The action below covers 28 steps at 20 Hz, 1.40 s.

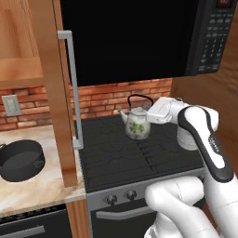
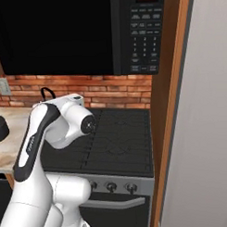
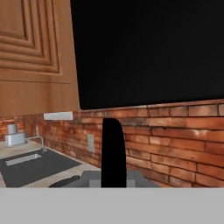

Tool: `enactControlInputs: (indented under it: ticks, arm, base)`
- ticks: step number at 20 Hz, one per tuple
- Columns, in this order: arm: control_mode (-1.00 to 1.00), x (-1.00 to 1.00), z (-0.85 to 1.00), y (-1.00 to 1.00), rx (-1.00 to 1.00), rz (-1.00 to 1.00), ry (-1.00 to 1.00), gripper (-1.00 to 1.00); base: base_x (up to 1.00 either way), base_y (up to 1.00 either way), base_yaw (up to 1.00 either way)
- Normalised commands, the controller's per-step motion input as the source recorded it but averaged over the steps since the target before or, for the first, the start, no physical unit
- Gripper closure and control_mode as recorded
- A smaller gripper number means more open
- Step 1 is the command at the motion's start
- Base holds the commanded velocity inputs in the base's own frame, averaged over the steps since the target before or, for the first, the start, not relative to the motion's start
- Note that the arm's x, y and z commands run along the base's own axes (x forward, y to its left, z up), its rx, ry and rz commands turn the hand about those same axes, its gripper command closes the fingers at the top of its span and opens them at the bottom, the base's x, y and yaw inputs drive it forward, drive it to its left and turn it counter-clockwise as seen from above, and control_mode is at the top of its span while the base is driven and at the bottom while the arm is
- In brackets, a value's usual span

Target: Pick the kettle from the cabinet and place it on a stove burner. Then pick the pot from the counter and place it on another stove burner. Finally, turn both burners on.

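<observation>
- One kettle [image 1: 138, 123] is seen.
- One pot [image 1: 20, 160] is seen.
- One microwave [image 1: 139, 37] is seen.
- Three knobs [image 2: 111, 186] are counted in the right base view.

A small white kettle [image 1: 137, 123] with green leaves and a thin black arched handle is held in the gripper above a black cooktop [image 1: 135, 151], toward its rear. The white robot arm [image 1: 204, 139] holds it by the handle from the right, its hand just beside the kettle. At left, a dark pot [image 1: 19, 160] sits on the beige counter [image 1: 37, 188], beyond an open wooden cabinet door [image 1: 58, 93].
</observation>
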Motion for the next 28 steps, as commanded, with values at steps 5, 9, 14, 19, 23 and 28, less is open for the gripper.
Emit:
enactControlInputs:
  ticks: [5, 9, 14, 19, 23, 28]
  arm:
    - [-1.00, 0.22, -0.11, 0.00, 0.00, 0.00, 0.00, 1.00]
    - [-1.00, 0.15, -0.23, 0.00, 0.00, 0.03, -0.03, 1.00]
    - [-1.00, 0.10, -0.19, 0.00, 0.00, 0.03, -0.05, 1.00]
    - [-1.00, 0.21, -0.10, 0.05, 0.00, 0.04, -0.03, 1.00]
    - [-1.00, 0.22, -0.01, 0.07, 0.00, 0.04, 0.00, 1.00]
    - [-1.00, 0.24, -0.02, 0.06, 0.00, 0.04, 0.00, 1.00]
  base:
    - [0.00, 0.00, 0.00]
    - [0.00, 0.00, 0.00]
    - [0.00, 0.00, 0.00]
    - [0.00, 0.00, 0.00]
    - [0.00, 0.00, 0.00]
    - [0.00, 0.00, 0.00]
